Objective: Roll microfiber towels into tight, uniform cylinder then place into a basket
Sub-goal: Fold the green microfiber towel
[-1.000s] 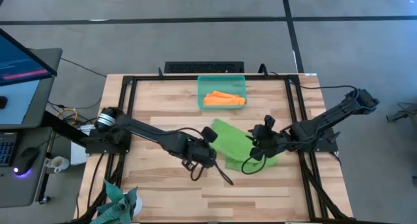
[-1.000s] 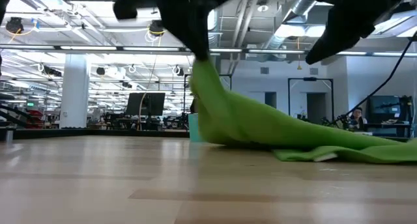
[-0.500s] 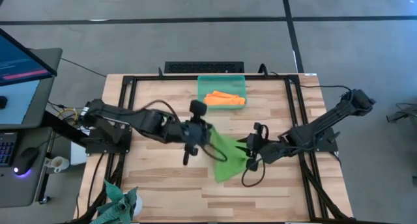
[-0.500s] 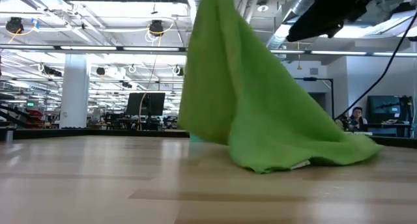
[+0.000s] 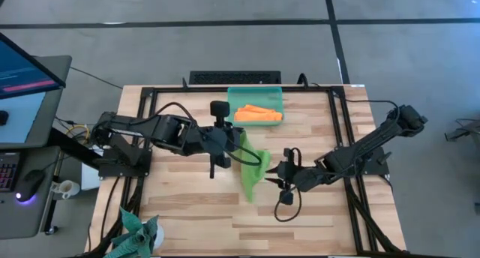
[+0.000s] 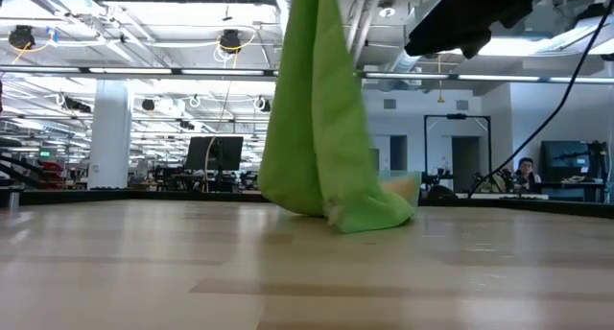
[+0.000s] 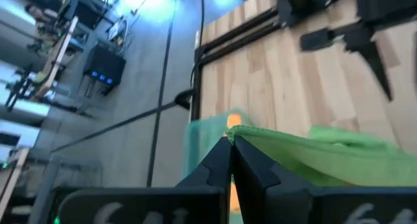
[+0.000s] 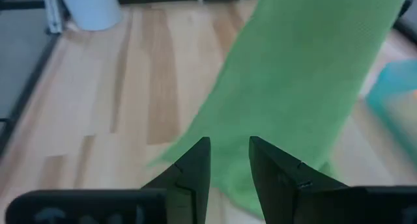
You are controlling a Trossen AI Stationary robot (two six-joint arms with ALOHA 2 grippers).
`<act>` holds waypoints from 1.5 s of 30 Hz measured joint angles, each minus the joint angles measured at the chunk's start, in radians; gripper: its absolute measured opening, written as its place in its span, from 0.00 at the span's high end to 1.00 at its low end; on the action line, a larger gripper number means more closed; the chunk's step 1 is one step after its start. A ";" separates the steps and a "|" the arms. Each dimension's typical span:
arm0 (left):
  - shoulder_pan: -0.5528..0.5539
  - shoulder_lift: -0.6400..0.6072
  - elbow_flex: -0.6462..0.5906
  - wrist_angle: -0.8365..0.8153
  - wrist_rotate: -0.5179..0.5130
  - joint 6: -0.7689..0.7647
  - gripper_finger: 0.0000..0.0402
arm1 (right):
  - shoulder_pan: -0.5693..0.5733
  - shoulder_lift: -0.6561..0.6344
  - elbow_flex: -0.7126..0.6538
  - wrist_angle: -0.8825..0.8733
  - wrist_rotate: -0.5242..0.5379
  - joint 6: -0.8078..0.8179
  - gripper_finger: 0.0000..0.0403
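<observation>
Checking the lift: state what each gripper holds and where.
Left gripper pinches the green towel by one top edge, so it hangs to the table. Right gripper holds nothing.

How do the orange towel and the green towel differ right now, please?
The orange towel lies in the basket; the green towel hangs above the table, only its lower end on the wood. The green towel is pinched by the shut left gripper; nothing holds the orange towel. The green towel drapes long and loose; the orange towel is bundled compact. Both are soft bright cloths.
</observation>
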 joint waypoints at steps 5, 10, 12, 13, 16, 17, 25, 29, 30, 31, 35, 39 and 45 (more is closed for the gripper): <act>0.000 0.000 0.000 -0.049 -0.025 -0.059 1.00 | 0.000 0.006 -0.016 0.007 0.000 0.050 0.65; 0.000 0.001 0.000 -0.068 -0.025 -0.071 1.00 | -0.002 0.077 -0.019 0.102 -0.012 0.051 0.56; 0.004 0.002 0.000 -0.069 -0.026 -0.097 1.00 | -0.003 0.115 -0.020 0.137 -0.027 0.051 0.51; 0.007 0.001 0.000 -0.069 -0.029 -0.123 1.00 | -0.005 0.140 -0.021 0.171 -0.027 0.051 0.50; 0.020 0.002 0.000 -0.069 -0.059 -0.295 1.00 | -0.010 0.204 -0.019 0.264 -0.028 0.050 0.45; 0.025 0.002 0.000 -0.072 -0.062 -0.345 1.00 | -0.012 0.223 -0.012 0.277 -0.028 0.046 0.44; 0.071 0.002 0.000 -0.074 -0.063 -0.393 1.00 | -0.058 0.331 0.108 0.287 0.036 0.066 0.44; 0.097 0.002 0.000 -0.074 -0.063 -0.409 1.00 | -0.103 0.380 0.180 0.287 0.070 0.100 0.44; 0.102 0.002 0.000 -0.075 -0.062 -0.412 1.00 | -0.114 0.393 0.197 0.290 0.069 0.127 0.44; 0.106 0.002 0.000 -0.075 -0.063 -0.416 1.00 | -0.125 0.407 0.211 0.291 0.065 0.155 0.44; 0.119 0.002 0.000 -0.075 -0.063 -0.429 1.00 | -0.151 0.451 0.239 0.284 0.053 0.255 0.44; 0.119 0.002 0.000 -0.076 -0.063 -0.429 1.00 | -0.158 0.474 0.251 0.299 0.051 0.321 0.44; 0.119 0.002 0.000 -0.143 -0.033 -0.438 1.00 | -0.150 0.472 0.250 0.219 0.050 0.297 0.46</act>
